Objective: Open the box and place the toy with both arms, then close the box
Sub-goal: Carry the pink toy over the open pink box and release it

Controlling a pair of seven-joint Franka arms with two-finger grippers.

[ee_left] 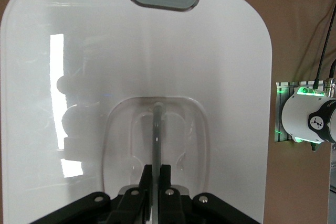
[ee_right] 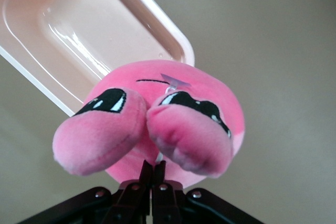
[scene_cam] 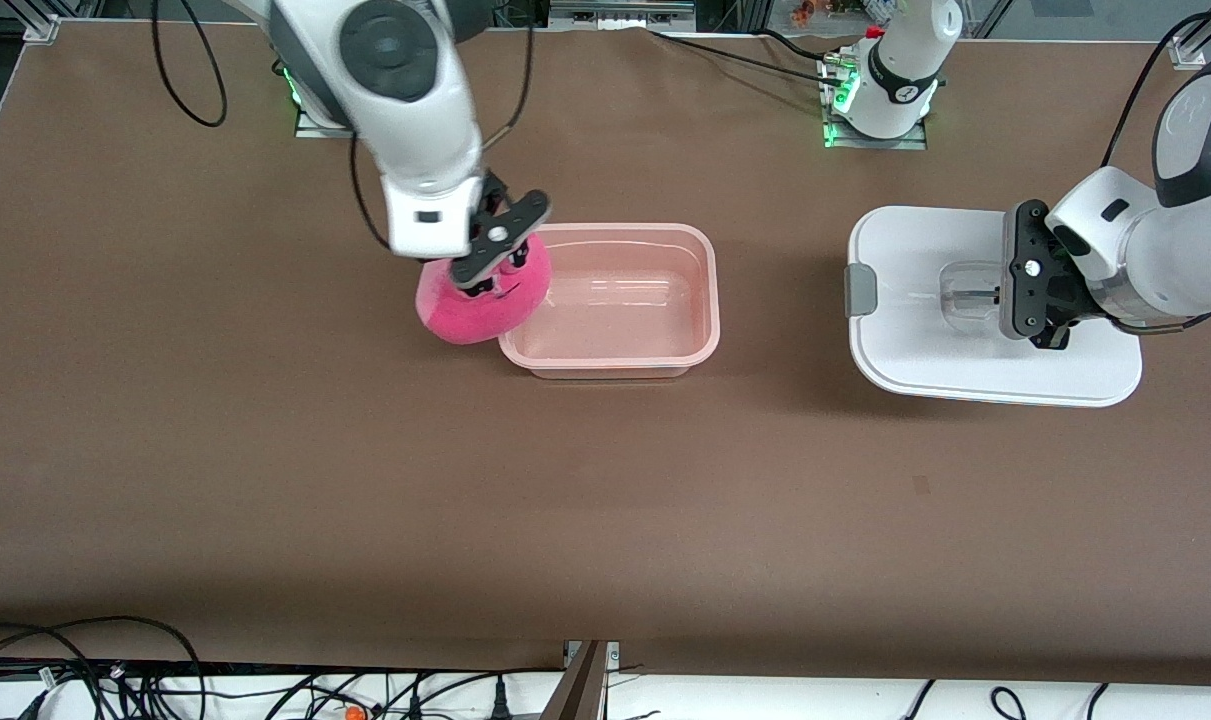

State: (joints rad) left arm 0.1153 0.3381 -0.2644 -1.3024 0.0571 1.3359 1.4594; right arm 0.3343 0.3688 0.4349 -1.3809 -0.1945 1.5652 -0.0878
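The box, a rounded rectangular translucent pink plastic tub [scene_cam: 615, 300], sits open just above the centre of the front view, on the brown table [scene_cam: 265, 480]. Its flat white lid [scene_cam: 925, 350], with a grey end clip [scene_cam: 860, 291] and a recessed centre handle [scene_cam: 970, 292], is held up in the air apart from it at the right of the frame, toward the left arm's end of the table.

The toy, a round hot-pink plush blob [scene_cam: 480, 300] with a dark angry-eyed face, hangs at the tub's end nearest the right arm, overlapping the rim, left of centre in the front view. The right gripper [scene_cam: 493, 262] pinches it from above with its fingers clamped tight together on a small fold of plush; in the right wrist view the toy [ee_right: 157, 129] bulges out on both sides of the closed fingers, with the tub [ee_right: 79, 30] in the upper left of that frame.

The left gripper [scene_cam: 995, 295] holds the lid up off the table, its fingers squeezed together on the thin bar of the handle [ee_left: 156, 140], which shows at the lower centre of the left wrist view.
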